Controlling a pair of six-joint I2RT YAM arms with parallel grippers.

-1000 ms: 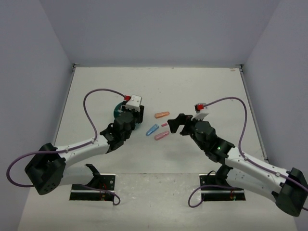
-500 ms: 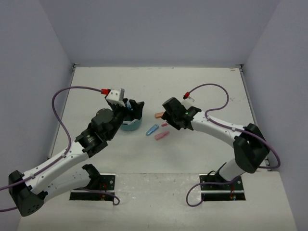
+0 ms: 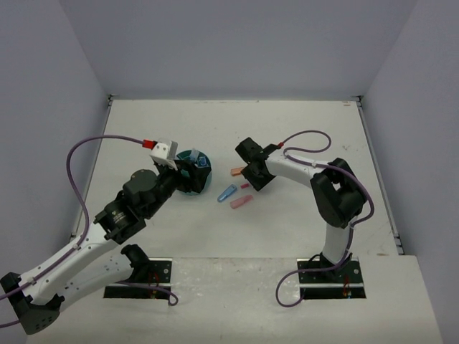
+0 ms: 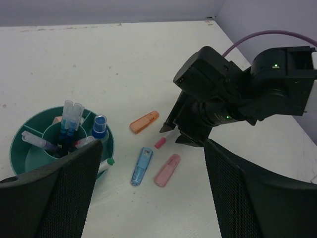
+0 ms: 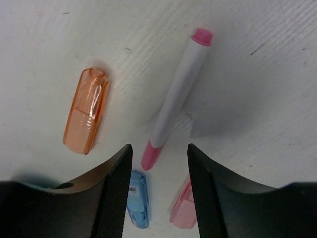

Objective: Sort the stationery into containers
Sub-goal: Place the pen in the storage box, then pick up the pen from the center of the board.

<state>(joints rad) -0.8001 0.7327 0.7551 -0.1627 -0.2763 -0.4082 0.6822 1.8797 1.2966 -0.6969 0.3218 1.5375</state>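
Note:
The teal organizer (image 4: 26, 133) (image 3: 203, 180) holds several pens in its central cup and a blue-capped clear bottle (image 4: 99, 127) in the ring. My left gripper (image 4: 151, 148) (image 3: 185, 172) hovers open and empty just beside it. On the table lie an orange marker (image 5: 85, 111) (image 3: 237, 171), a light-blue marker (image 5: 137, 199) (image 3: 226, 193), a pink marker (image 5: 182, 208) (image 3: 241, 202) and a white pen with pink ends (image 5: 179, 96). My right gripper (image 5: 158, 148) (image 3: 252, 179) is low over the pen. Its jaws are apart on either side of the pen's pink tip, not touching it.
A green-tipped white pen (image 4: 106, 164) sticks out by the organizer's near rim. The right arm (image 4: 247, 94) reaches across the table from the right. Grey walls close the table on three sides.
My left gripper has opened and risen. The right arm swung left and forward onto the pink-ended pen, and its jaws have narrowed.

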